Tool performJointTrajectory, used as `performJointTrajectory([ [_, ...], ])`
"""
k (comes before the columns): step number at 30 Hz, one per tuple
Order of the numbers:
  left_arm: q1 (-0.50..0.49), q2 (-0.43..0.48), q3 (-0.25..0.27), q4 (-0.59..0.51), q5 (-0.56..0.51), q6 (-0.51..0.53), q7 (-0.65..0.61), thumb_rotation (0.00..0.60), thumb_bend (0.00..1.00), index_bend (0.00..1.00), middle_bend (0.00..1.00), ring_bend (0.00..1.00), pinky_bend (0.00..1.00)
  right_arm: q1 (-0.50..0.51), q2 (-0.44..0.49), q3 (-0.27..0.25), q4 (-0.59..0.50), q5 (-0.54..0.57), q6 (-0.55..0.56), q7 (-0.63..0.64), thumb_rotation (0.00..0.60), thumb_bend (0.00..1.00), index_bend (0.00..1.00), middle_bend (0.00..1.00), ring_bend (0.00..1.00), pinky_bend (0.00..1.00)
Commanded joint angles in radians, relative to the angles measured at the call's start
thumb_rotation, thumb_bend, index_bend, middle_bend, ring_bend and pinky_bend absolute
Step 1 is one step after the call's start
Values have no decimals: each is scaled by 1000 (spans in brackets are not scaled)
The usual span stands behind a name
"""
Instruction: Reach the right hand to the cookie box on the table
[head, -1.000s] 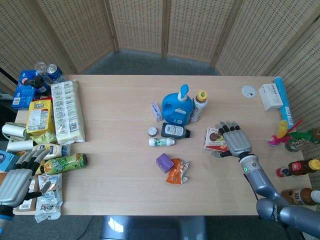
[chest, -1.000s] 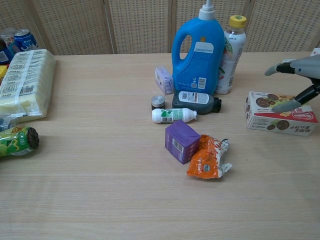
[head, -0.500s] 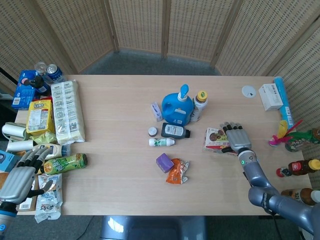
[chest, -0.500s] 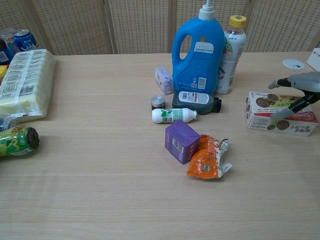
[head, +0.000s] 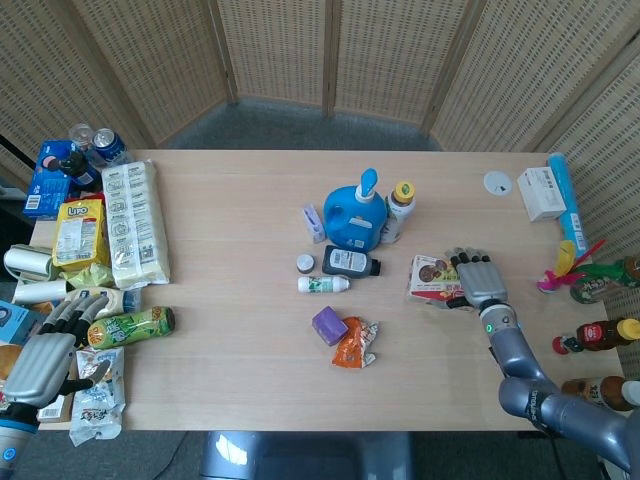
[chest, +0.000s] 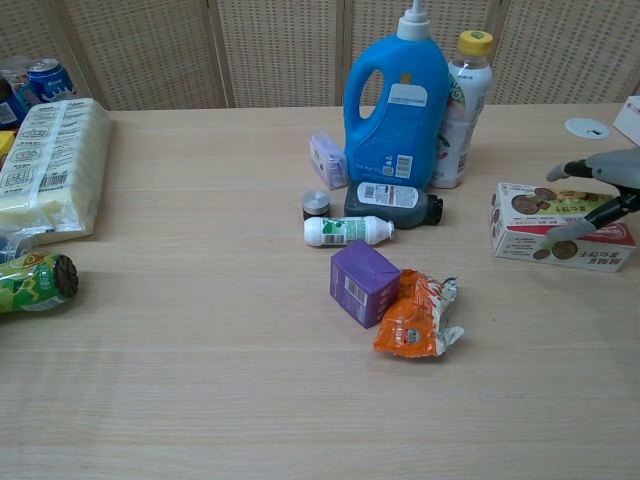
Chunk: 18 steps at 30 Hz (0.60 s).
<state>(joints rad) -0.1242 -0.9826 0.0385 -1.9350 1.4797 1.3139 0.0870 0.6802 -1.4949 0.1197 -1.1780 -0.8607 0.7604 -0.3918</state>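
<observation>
The cookie box (head: 432, 277) (chest: 540, 223), white with red edging and cookie pictures, lies flat on the table right of the bottles. My right hand (head: 478, 282) (chest: 603, 192) lies over the box's right end with its fingers spread, fingertips past its back edge, thumb at its front; it grips nothing. My left hand (head: 48, 350) hangs open off the table's front left corner, over the snack packets, and does not show in the chest view.
A blue detergent jug (head: 353, 215), a yellow-capped bottle (head: 399, 210), a dark bottle (head: 350, 262) and a small white bottle (head: 324, 284) are left of the box. A purple carton (head: 329, 325) and orange packet (head: 354, 343) lie nearer the front. Snacks crowd the left edge.
My right hand has come down and slid slightly right, settling over the box's right end. The left hand has drifted a little forward. The box has not moved.
</observation>
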Motion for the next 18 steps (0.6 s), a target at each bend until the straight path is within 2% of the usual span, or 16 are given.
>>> performJointTrajectory([
  [1,1,2,1,-1,0,2,1,600,375,0,0,0,0,0,-3,-3,3,8,-1,-4,281,77,0,0,0,0],
  [8,7,10,4,-10,1,13,7,600,378,0,0,0,0,0,-17,-12,20,6,-10,-2,273,76,0,0,0,0],
  [18,12,7,10,-14,-2,20,16,600,375,0,0,0,0,29,-72,-10,145,13,-93,22,275,87,0,0,0,0],
])
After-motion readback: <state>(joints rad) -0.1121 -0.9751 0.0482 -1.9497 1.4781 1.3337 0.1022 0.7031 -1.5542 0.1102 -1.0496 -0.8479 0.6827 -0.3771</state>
